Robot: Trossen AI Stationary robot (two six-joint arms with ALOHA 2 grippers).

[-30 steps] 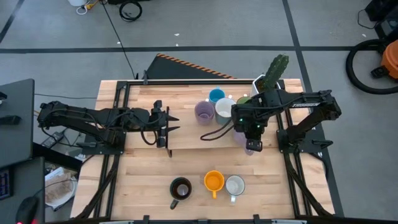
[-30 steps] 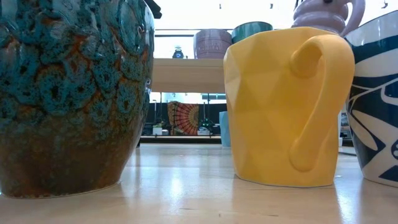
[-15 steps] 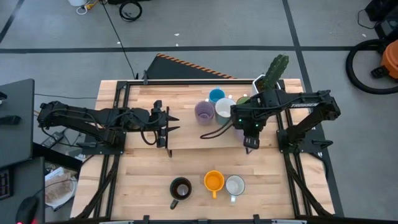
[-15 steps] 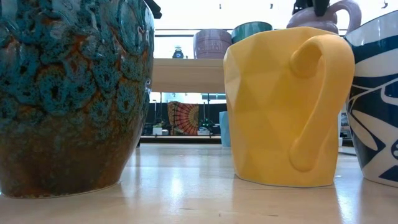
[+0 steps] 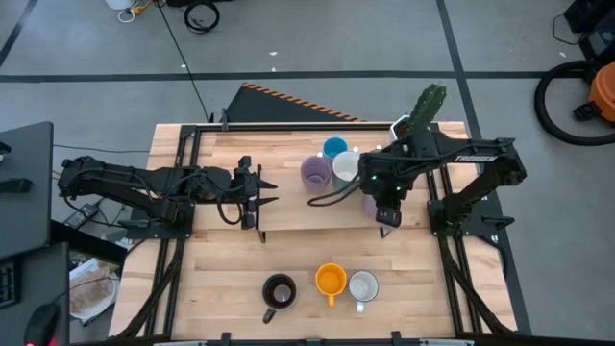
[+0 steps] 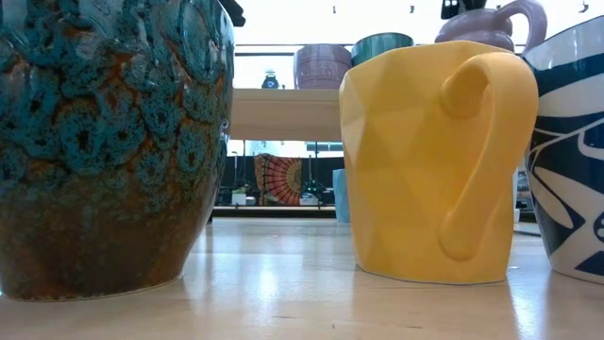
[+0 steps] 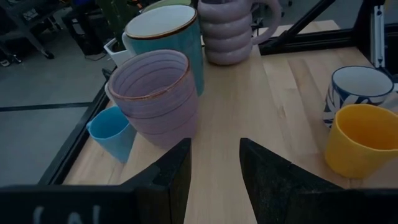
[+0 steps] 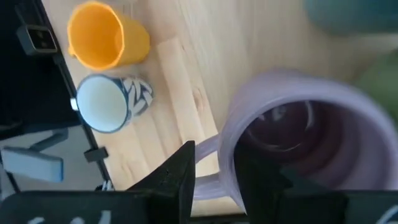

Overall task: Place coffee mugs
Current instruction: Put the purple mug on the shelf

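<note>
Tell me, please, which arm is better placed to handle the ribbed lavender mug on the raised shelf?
The right. Its gripper hangs directly over the ribbed lavender mug, fingers straddling the rim by the handle. The left gripper waits at the shelf's other end, with another lavender mug in between.

Grey floor [image 5: 317,43] crossed by dark lines surrounds the wooden desk [image 5: 231,279]; black cable [image 5: 183,58] trails from its far edge.

Three mugs [image 5: 331,282] stand in a row near the desk's [image 5: 221,279] front edge. Toward the back, more mugs [image 5: 332,166] cluster on a shelf [image 5: 288,216], with a cactus [image 5: 426,108] behind them at the right corner.
</note>
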